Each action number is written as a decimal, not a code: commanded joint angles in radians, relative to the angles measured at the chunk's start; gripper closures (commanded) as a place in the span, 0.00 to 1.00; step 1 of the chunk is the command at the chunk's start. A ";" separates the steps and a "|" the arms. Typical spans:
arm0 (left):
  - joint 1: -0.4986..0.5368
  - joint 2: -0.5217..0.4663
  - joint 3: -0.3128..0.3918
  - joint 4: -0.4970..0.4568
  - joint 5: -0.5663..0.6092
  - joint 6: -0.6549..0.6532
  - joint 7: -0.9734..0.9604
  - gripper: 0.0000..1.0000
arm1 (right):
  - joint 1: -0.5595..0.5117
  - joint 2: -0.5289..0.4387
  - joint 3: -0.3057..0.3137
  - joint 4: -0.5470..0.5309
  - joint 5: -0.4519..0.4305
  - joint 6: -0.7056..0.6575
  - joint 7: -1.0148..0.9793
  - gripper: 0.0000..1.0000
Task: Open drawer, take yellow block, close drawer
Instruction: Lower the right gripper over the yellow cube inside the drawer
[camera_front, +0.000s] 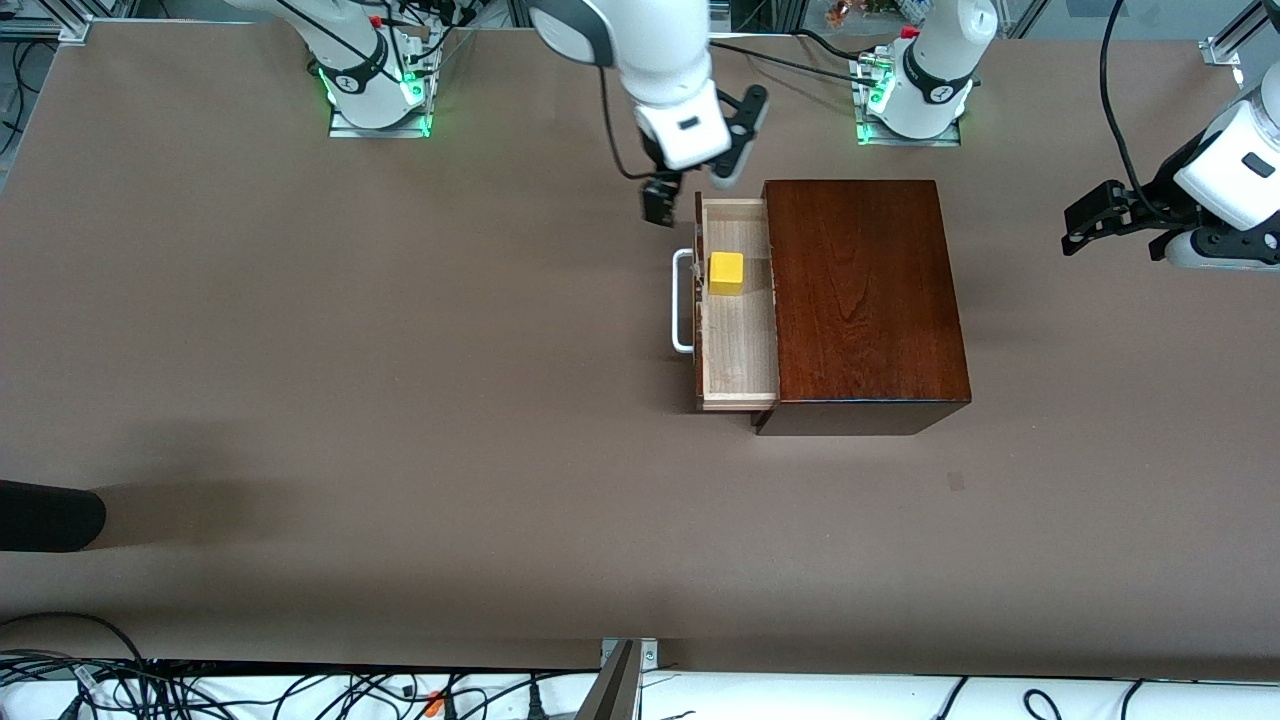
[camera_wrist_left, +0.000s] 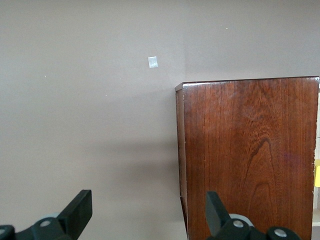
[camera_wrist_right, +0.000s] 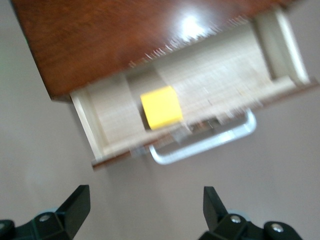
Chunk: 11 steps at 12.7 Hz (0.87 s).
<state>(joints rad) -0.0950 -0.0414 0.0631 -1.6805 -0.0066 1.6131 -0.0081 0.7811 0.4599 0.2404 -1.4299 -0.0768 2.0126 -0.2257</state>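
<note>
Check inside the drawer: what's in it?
The drawer is pulled out of the wooden box, and one yellow block sits on its pale floor, toward the robots' end. The part of the tray still under the box top is hidden.

We see a glossy dark reddish-brown wooden box (camera_front: 865, 300) with visible grain; its drawer (camera_front: 740, 350) shows pale, matt unfinished wood inside. The white U-shaped bar handle (camera_front: 683, 300) looks smooth. The small yellow cube (camera_front: 727, 272) appears smooth-faced. The brown tabletop (camera_front: 350, 350) looks matt.
</note>
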 joint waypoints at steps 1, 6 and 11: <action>-0.003 -0.014 0.007 -0.010 -0.007 -0.007 0.011 0.00 | 0.049 0.084 -0.010 0.029 -0.078 0.089 -0.076 0.00; -0.002 -0.014 0.006 -0.010 -0.007 -0.012 0.010 0.00 | 0.063 0.184 -0.010 0.087 -0.149 0.123 -0.130 0.00; -0.002 -0.014 0.007 -0.010 -0.007 -0.024 0.010 0.00 | 0.072 0.267 -0.012 0.147 -0.168 0.170 -0.133 0.00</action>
<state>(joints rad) -0.0942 -0.0414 0.0646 -1.6806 -0.0066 1.5982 -0.0082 0.8398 0.6888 0.2364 -1.3301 -0.2178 2.1701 -0.3432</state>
